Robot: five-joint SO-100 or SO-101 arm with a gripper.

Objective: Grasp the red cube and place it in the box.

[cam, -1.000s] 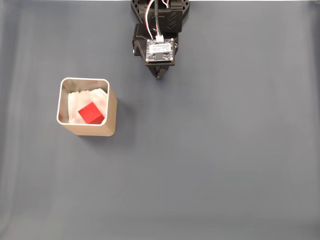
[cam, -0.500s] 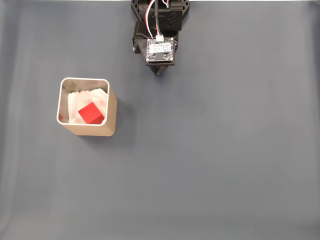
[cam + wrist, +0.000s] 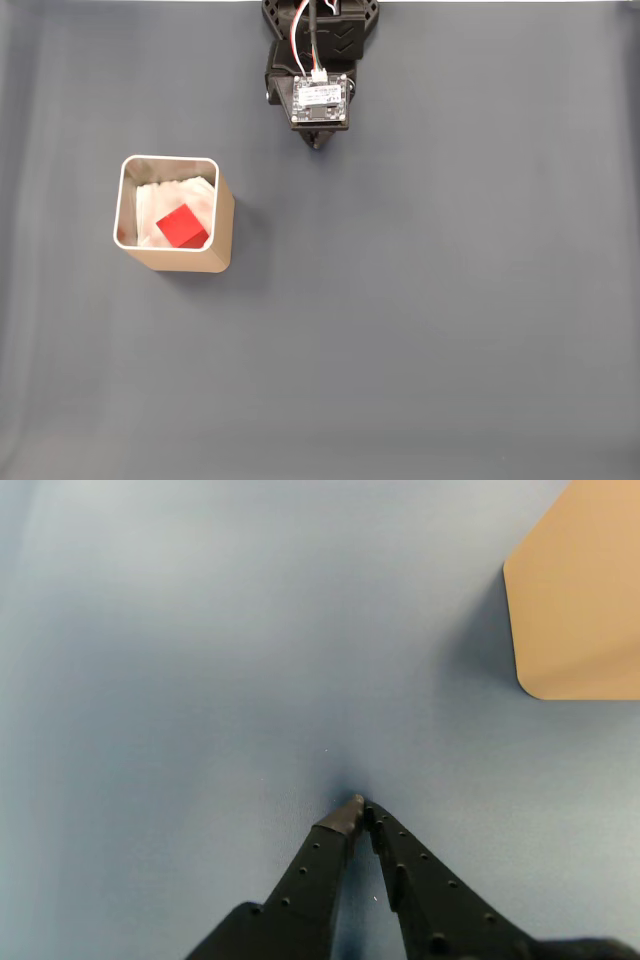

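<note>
In the fixed view the red cube [image 3: 182, 226] lies inside the tan box [image 3: 223, 222], on its white lining. The box stands at the left of the grey mat. The arm is folded at the top centre, and my gripper [image 3: 318, 144] pokes out below its circuit board, well to the right of the box. In the wrist view my gripper [image 3: 360, 810] is shut, its black fingertips touching with nothing between them, just over the mat. A tan wall of the box [image 3: 580, 600] shows at the upper right of that view.
A plain grey mat [image 3: 430, 300] covers the whole table. The arm's base and wiring [image 3: 318, 30] sit at the top edge.
The arm has drawn back slightly toward the top edge. The cube and box have not moved.
</note>
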